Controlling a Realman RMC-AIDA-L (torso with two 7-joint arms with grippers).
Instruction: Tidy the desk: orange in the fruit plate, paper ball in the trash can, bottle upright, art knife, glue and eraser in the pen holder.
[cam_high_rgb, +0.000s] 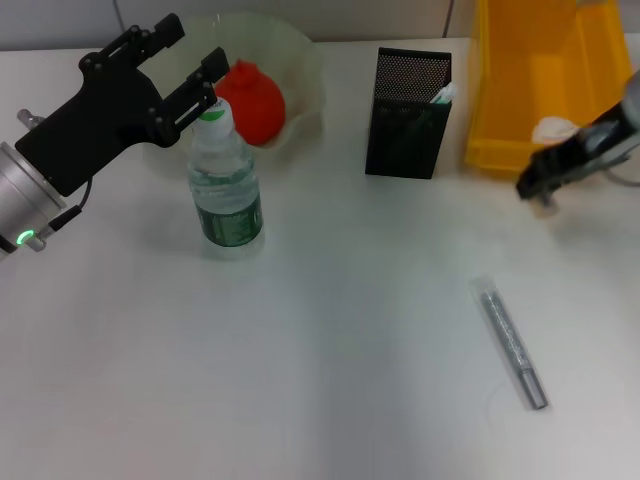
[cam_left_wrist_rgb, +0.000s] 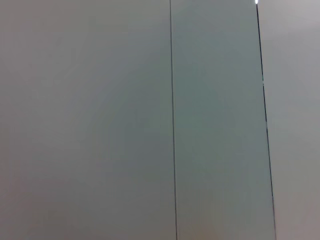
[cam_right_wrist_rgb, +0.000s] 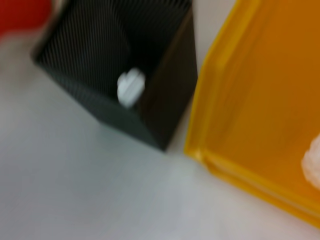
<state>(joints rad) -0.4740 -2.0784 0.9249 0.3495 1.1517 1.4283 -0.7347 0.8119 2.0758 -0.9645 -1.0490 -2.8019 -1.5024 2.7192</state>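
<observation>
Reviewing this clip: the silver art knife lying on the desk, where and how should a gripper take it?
Grip the art knife mid-barrel, coming straight down from above. It lies flat and slanted on the desk, so the fingers should close across its narrow width. The right gripper is nearer.

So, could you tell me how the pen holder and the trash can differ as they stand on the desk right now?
The pen holder is a narrow black mesh box, while the trash can is a much larger bright yellow solid-walled bin. The pen holder has a white-tipped item poking up inside; the trash can holds the white paper ball. The pen holder's walls are straight, the trash can's slope. Both stand upright, open-topped, side by side at the desk's far edge.
</observation>
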